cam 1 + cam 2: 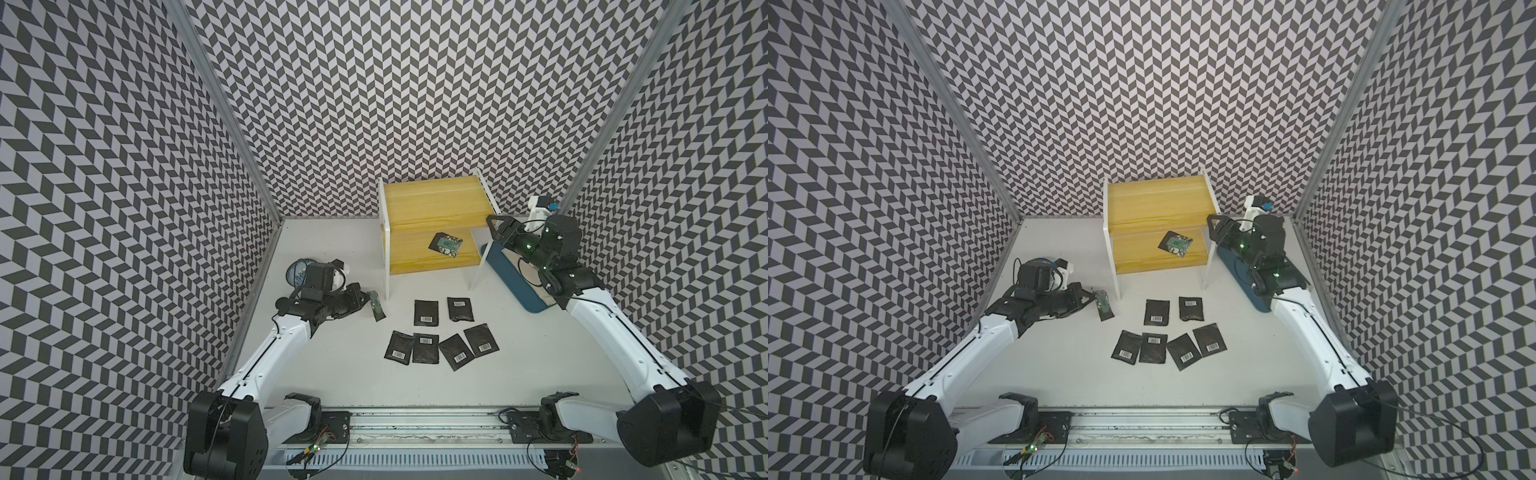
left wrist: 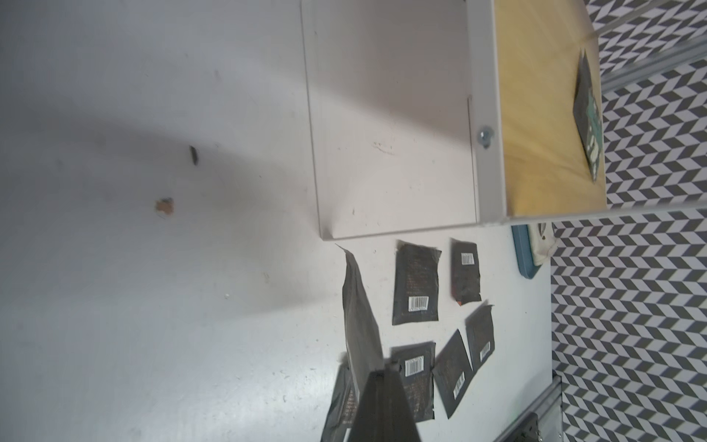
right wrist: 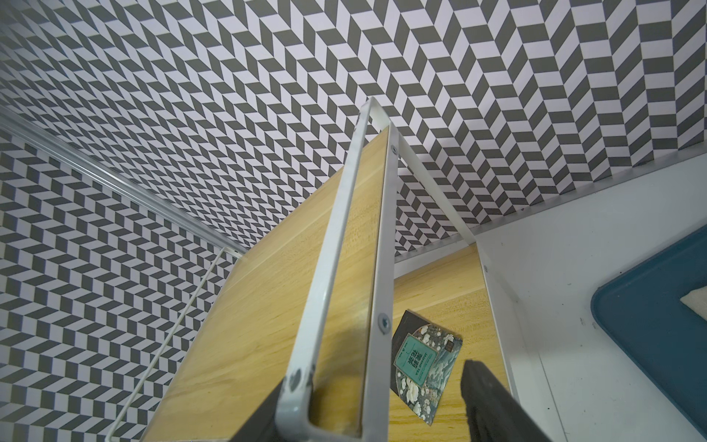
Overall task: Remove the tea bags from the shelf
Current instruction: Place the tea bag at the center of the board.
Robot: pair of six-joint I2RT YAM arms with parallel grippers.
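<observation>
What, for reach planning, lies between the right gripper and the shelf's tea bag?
The shelf frame's white bar, then bare lower board up to the tea bag; the right wrist view shows it.

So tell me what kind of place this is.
Probably a robot test cell rather than a home or shop: chevron-patterned walls box in a white table, a left arm and right arm sit on a rail at its front, and a small shelf serves as prop.
</observation>
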